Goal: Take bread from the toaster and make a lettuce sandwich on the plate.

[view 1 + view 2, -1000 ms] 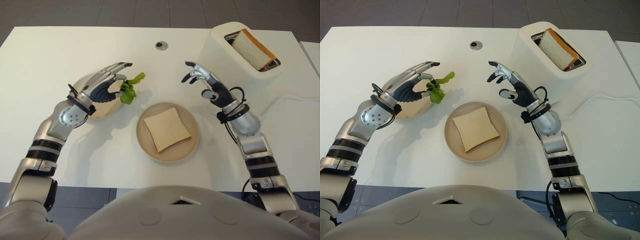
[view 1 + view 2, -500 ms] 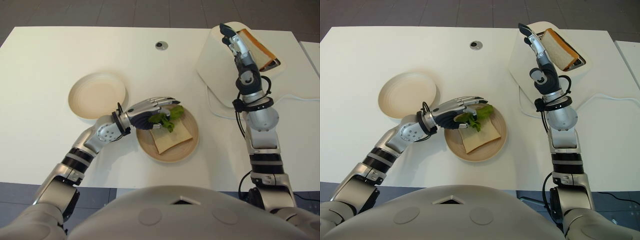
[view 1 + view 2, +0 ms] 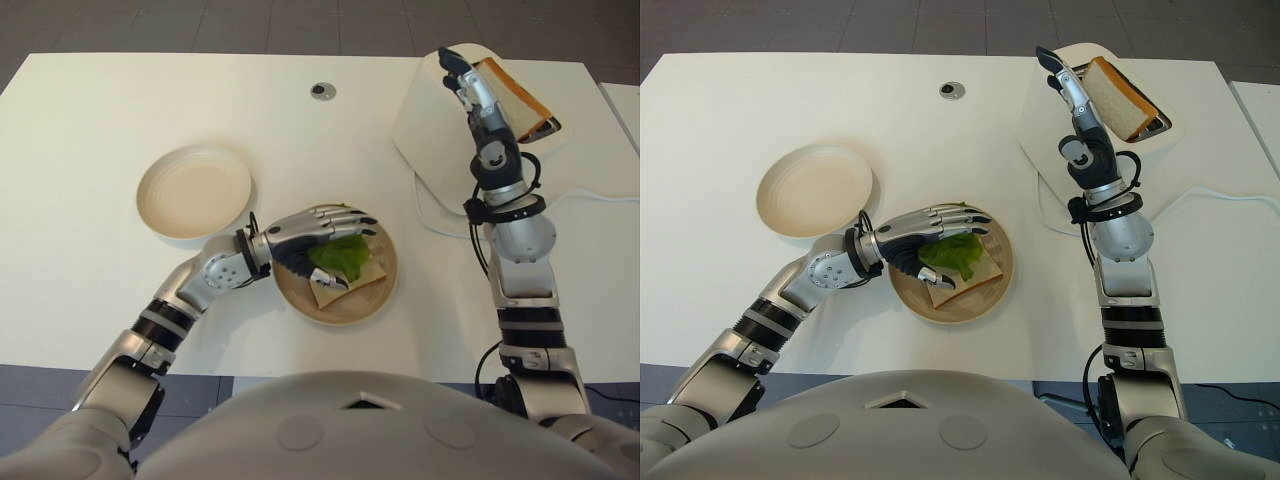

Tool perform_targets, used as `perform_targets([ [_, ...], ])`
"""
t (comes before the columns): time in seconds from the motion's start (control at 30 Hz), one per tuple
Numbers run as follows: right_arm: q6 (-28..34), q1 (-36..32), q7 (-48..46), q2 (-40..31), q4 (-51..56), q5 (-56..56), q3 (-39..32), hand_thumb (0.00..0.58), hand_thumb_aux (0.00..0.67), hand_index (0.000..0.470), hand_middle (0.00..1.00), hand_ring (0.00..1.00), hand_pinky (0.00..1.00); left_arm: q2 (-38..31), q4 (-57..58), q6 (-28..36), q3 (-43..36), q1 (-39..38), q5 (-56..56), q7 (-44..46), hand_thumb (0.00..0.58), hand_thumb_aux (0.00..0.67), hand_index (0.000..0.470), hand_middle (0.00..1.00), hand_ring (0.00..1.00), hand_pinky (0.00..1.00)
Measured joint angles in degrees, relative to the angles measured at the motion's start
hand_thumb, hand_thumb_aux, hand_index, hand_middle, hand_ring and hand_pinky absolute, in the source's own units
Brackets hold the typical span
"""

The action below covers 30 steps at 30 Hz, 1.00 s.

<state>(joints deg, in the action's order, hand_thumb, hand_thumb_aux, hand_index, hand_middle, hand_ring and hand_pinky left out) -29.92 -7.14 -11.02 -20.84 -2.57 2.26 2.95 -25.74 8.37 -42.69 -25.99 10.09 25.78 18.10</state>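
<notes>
Left hand (image 3: pixel 308 228), fingers now spread flat over the lettuce (image 3: pixel 341 254). Half a second ago it pinched the leaf above the plate (image 3: pixel 345 317); the leaf now lies on the slice (image 3: pixel 322 296), apparently released. The lettuce layer thus seems placed, with the top slice yet to come. Beyond, left: dish (image 3: pixel 190 190), bare. Far right: right hand (image 3: pixel 480 95), now still, fingers straight and together beside the bread (image 3: pixel 515 95) in the toaster (image 3: pixel 430 125), holding nothing. Surface: white table (image 3: pixel 90 110) with a grommet (image 3: pixel 322 91) and cable (image 3: pixel 590 195). Behind it: grey tiled floor (image 3: pixel 200 25).
</notes>
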Motion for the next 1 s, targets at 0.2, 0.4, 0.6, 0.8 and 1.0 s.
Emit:
perform_targets([
  [0.2, 0.0, 0.0, -0.25, 0.01, 0.04, 0.01, -0.06, 0.0, 0.0, 0.0, 0.0, 0.0, 0.0, 0.04, -0.36, 0.44, 1.7, 0.06, -0.03, -0.16, 0.0, 0.0, 0.0, 0.0, 0.0, 0.0],
  [0.4, -0.02, -0.2, 0.0, -0.01, 0.04, 0.39, 0.09, 0.0, 0.0, 0.0, 0.0, 0.0, 0.0, 0.86, -0.44, 0.49, 4.07, 0.44, -1.16, -1.9, 0.0, 0.0, 0.0, 0.0, 0.0, 0.0],
  [0.6, 1.05, -1.66, 5.55, -1.57, -3.86, 7.95, 6.27, 0.0, 0.0, 0.0, 0.0, 0.0, 0.0, 6.55, -2.03, 0.89, 12.54, 3.69, -7.67, -10.23, 0.0, 0.0, 0.0, 0.0, 0.0, 0.0],
  [0.8, 8.28, -2.4, 12.51, -9.32, -3.52, 25.63, 12.13, 0.0, 0.0, 0.0, 0.0, 0.0, 0.0, 8.35, -2.78, 0.93, 15.19, 4.59, -12.44, -11.2, 0.0, 0.0, 0.0, 0.0, 0.0, 0.0],
  [1.0, 16.5, -1.21, 15.24, -14.21, 5.45, 32.92, 12.47, 0.212, 0.137, 0.096, 0.0, 0.0, 0.0, 8.31, -2.77, 0.59, 14.84, 3.9, -12.44, -8.82, 0.0, 0.0, 0.0, 0.0, 0.0, 0.0],
])
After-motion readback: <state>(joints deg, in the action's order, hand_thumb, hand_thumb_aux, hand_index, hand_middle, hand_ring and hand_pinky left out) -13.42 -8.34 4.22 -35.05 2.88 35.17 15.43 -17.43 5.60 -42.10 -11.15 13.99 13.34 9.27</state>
